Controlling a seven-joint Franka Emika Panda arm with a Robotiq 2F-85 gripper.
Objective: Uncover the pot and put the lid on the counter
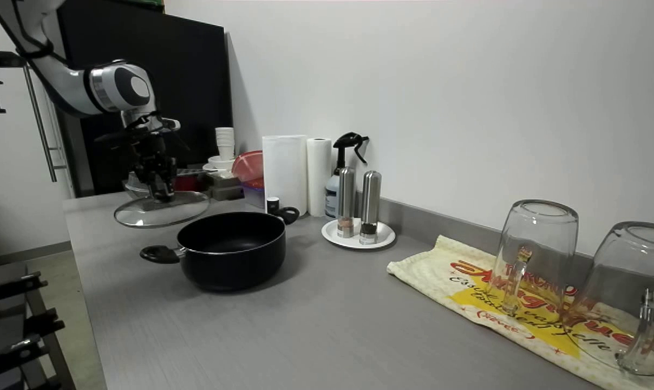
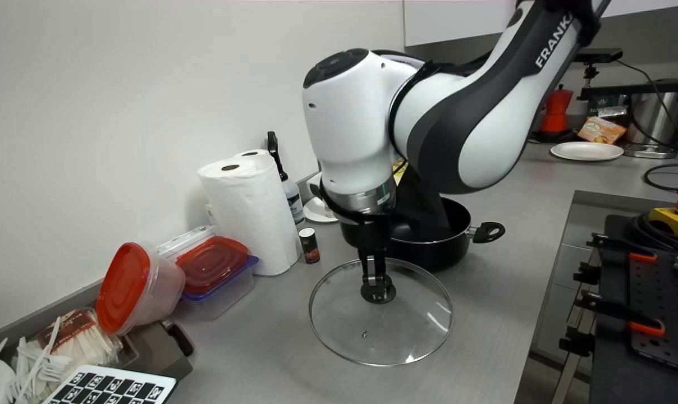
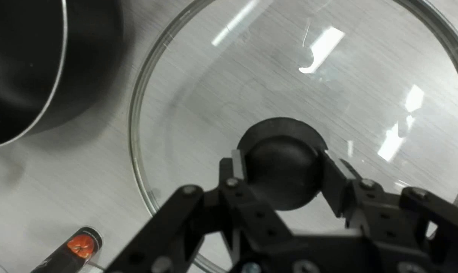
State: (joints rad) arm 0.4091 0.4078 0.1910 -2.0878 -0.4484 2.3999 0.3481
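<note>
Nearest in the wrist view, the part-open gripper (image 3: 284, 171) pinches the knob (image 3: 283, 165) of the lid (image 3: 289, 94); in an exterior view the pot (image 1: 232, 266) sits uncovered, lid beside it; in an exterior view the arm (image 2: 354, 129) slants in and turns down over the counter (image 2: 271, 348), lid contact there unclear; setting-down seems in hand; next, ease down and release.

Glossy glass lid (image 2: 385, 328), matt counter (image 1: 332, 319)

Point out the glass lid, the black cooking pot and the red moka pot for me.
Glass lid (image 2: 381, 324), in an exterior view: clear glass near the middle.
Black cooking pot (image 1: 234, 271), in an exterior view: outer side wall.
Red moka pot (image 2: 557, 112), in an exterior view: red body.
</note>
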